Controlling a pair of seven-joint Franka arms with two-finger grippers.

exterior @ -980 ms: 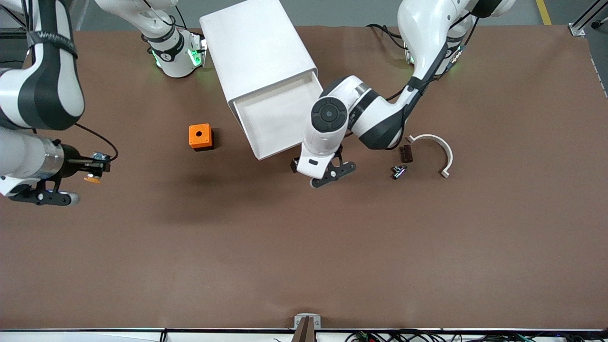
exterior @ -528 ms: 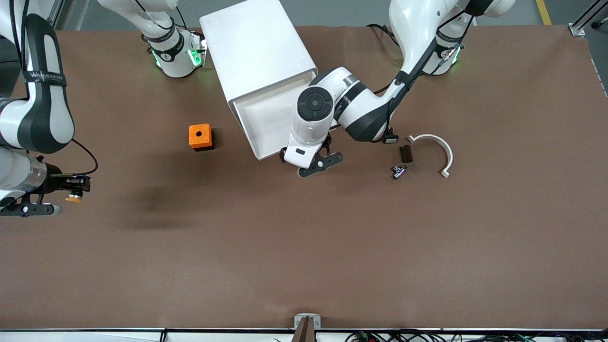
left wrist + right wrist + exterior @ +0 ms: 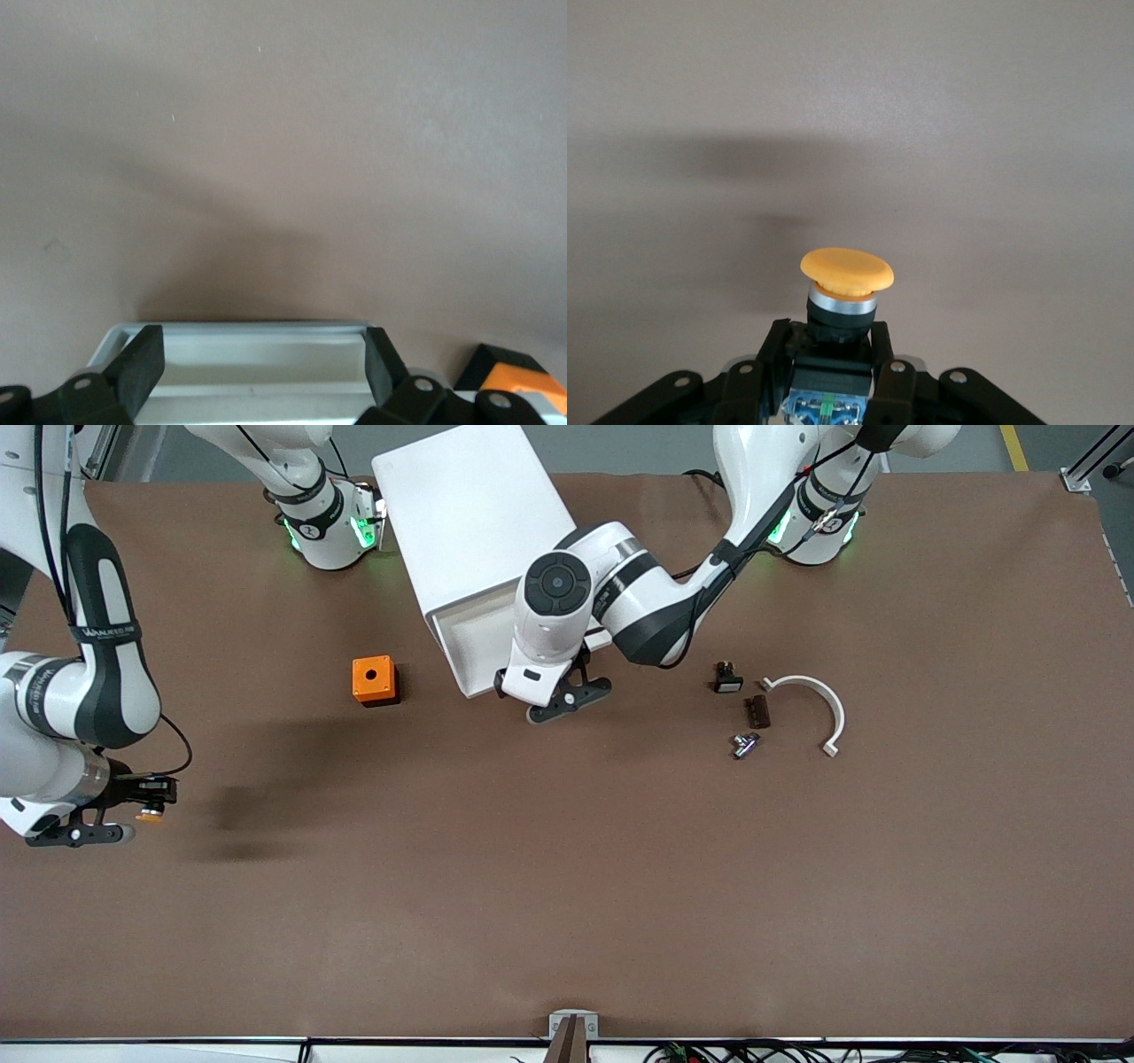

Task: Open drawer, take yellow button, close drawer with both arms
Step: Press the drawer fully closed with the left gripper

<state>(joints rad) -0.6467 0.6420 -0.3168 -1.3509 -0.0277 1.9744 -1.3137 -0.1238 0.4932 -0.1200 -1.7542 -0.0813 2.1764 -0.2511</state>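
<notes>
The right gripper [image 3: 133, 815], two black fingers pinched on the black body of the small push button with a round orange-yellow cap [image 3: 846, 271], hangs over the brown table [image 3: 567, 886] close to the edge at the right arm's end, well apart from everything else. The left gripper [image 3: 560, 691], black fingers spread wide, sits at the front rim of the top white tray-like drawer [image 3: 474, 646] of the big white box cabinet [image 3: 465, 514], which stands near the edge where the arm bases are; in the left wrist view the fingers straddle the drawer's front wall without clamping it. The drawer juts out only partly, so I judge the take done and the closing under way. Risks from here: a push that lands off the drawer's middle could skew or jam it, or shove the whole cabinet, since nothing appears to brace it; the spread fingers could also ride over the rim and slip. The button is held by a narrow body, so a jolt could twist it loose. An orange cube with a hole [image 3: 374, 680] sits beside the cabinet toward the right arm's end; a curved white bracket [image 3: 819, 700] and small dark parts [image 3: 749, 713] lie toward the left arm's end.
</notes>
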